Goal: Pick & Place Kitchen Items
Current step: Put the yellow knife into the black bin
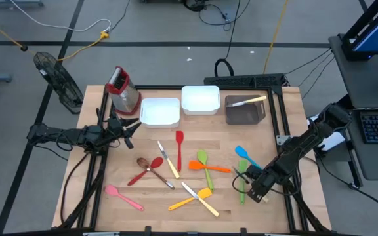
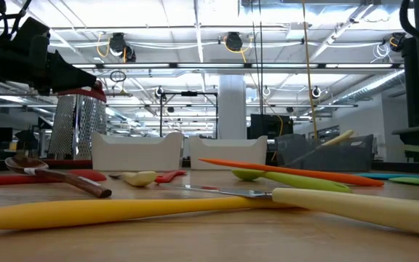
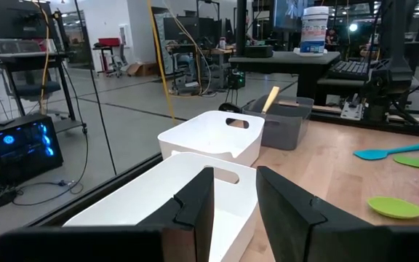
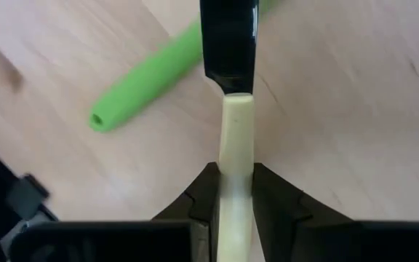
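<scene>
pale wood table (image 1: 268, 118); glossy white trays (image 1: 160, 111); matt green handle (image 4: 148, 75)

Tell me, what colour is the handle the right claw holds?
Pale cream handle, pinched in the right claw. The right wrist view shows it best.

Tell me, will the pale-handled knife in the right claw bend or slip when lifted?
Probably stiff: the knife runs dead straight out of the right gripper. It might swivel or slip, since the fingers pinch only its smooth, narrow handle. Likely light too: it looks no thicker than the green handle beside it.
</scene>
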You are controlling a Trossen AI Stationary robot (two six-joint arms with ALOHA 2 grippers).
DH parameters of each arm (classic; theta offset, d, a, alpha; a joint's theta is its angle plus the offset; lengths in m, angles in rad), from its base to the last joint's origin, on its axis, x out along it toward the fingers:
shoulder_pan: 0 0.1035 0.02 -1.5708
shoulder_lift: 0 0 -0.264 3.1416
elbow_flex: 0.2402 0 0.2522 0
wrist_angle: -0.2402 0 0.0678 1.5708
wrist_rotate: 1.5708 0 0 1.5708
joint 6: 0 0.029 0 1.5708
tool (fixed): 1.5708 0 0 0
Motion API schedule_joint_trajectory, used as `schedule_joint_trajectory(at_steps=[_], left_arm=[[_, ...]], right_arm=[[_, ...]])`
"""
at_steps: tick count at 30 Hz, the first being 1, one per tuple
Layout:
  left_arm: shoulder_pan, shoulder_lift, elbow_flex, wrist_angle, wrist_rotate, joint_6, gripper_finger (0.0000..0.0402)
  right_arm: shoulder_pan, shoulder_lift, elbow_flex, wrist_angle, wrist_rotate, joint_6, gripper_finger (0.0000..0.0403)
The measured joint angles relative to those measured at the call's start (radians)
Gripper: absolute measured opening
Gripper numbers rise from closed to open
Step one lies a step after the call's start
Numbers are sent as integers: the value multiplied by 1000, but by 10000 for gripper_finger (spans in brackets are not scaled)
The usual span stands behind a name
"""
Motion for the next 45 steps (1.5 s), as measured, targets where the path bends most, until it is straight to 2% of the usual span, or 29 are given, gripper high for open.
schedule_joint_trajectory(at_steps=[11,20,27,45], left_arm=[[0,0,0,5,1,-5,106],[0,0,0,6,2,-5,106],[0,0,0,6,2,-4,106],[0,0,0,6,4,-6,106]], right_arm=[[-53,-46,1,228,151,-113,49],[-143,-119,2,325,251,-258,49],[-257,-176,2,383,250,-388,49],[-540,-303,2,320,244,-770,49]])
